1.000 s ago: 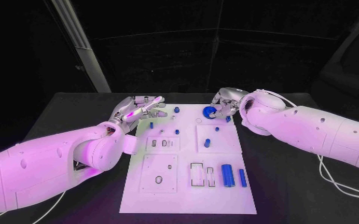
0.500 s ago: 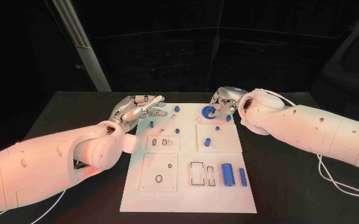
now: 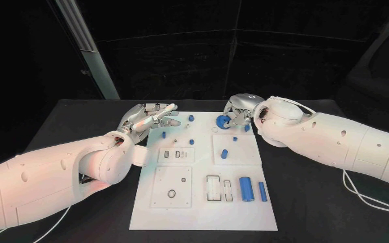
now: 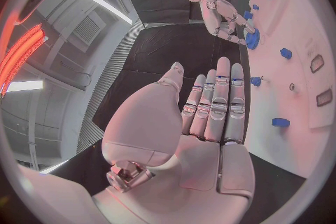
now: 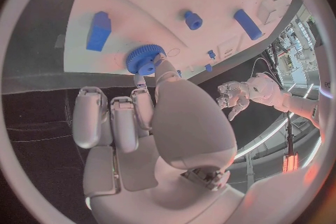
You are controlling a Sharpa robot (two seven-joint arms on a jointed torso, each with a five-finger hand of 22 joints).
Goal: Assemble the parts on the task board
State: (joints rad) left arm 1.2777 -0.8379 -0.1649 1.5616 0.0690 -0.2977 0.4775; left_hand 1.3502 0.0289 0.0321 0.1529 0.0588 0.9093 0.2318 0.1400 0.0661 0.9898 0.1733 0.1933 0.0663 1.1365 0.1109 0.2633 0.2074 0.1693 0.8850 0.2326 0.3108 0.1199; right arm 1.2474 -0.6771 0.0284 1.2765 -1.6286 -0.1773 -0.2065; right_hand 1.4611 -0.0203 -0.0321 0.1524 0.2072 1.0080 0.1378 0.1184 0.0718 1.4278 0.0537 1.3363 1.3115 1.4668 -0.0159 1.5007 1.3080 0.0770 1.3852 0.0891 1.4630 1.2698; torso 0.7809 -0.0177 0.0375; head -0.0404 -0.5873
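The white task board [image 3: 203, 209] lies mid-table with several small blue parts on it. A blue gear [image 3: 223, 120] sits at the board's far edge, and my right hand [image 3: 238, 113] pinches it between thumb and a finger; the right wrist view shows the thumb tip against the gear [image 5: 145, 59]. My left hand [image 3: 150, 116] hovers at the board's far left corner, fingers stretched out and holding nothing [image 4: 213, 112]. The left wrist view also shows the right hand [image 4: 225, 18] at the gear [image 4: 251, 38].
Two blue cylinders [image 3: 246, 189] [image 3: 262, 192] lie at the board's near right, beside rectangular slots [image 3: 213, 189]. Small blue pegs [image 3: 225, 154] [image 3: 163, 135] [image 3: 191, 117] stand further up. A blue block [image 5: 98, 31] lies close to the gear. Black table surrounds the board.
My right hand has shifted the gear slightly leftward along the board's far edge. The left hand has barely moved.
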